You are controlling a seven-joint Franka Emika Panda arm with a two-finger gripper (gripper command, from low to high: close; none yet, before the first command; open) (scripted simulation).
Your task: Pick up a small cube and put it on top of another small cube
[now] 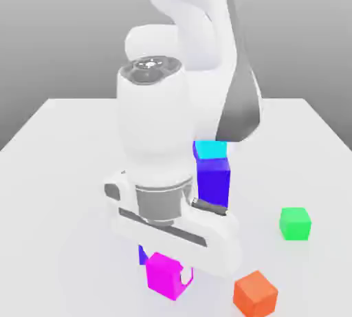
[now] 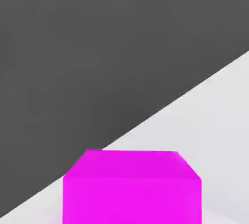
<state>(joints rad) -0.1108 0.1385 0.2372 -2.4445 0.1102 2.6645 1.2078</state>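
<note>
The small magenta cube (image 1: 163, 278) sits just under the white hand, low over the table's near part. My gripper (image 1: 168, 273) is shut on it, and one white fingertip (image 1: 185, 276) presses against the cube's side on the exterior view's right. The hand leans, and the cube leans with it. In the hand view the magenta cube (image 2: 131, 189) looms close, with the white table and a dark backdrop behind it. An orange cube (image 1: 256, 293) rests on the table close by, toward the exterior view's right.
A tall blue-violet block (image 1: 213, 179) with a cyan cube (image 1: 210, 149) on top stands behind the hand. A green cube (image 1: 295, 223) lies at the exterior view's right. A sliver of something blue (image 1: 142, 254) peeks out behind the hand.
</note>
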